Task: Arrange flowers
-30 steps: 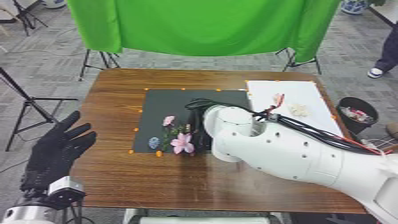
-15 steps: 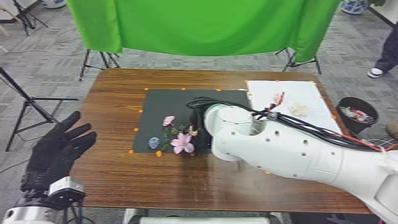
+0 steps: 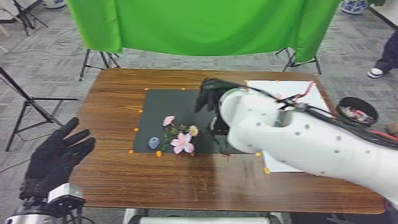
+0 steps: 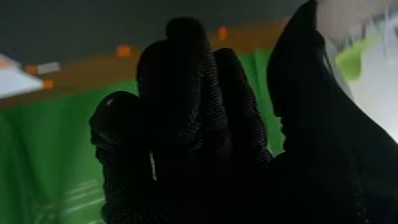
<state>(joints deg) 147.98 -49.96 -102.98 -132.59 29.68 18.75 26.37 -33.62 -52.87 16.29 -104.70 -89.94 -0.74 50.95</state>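
Lying toward seven o'clock on the dark mat (image 3: pixel 174 102), the flowers (image 3: pixel 180 134) made a small bunch in the head view. The large pink bloom (image 3: pixel 182 143) looked wide open, with pointed petals and a darker middle. From it, a smaller pink bloom (image 3: pixel 169 120) stood at eleven o'clock, a cream bloom (image 3: pixel 193 130) at one, and a speckled blue oval (image 3: pixel 154 142) at nine. Green leaves ran between them, too fine to trace stem by stem. The white right arm (image 3: pixel 302 142) came in from four o'clock, hiding parts of the mat and the white sheet (image 3: pixel 284 162). Its right robot hand (image 3: pixel 210 94) reached over the mat near twelve o'clock, partly covered by the arm. The left robot hand (image 3: pixel 59 152) was at the nine o'clock edge of the bench (image 3: pixel 133 182), fingers spread.

In the right wrist view, the right robot hand (image 4: pixel 191 130) had its fingers loosely extended and its thumb apart from them. Orange marks (image 4: pixel 123 50) and green cloth (image 4: pixel 44 150) showed behind. Beside the thumb, a yellow-green patch (image 4: pixel 351 62) was too blurred to identify.
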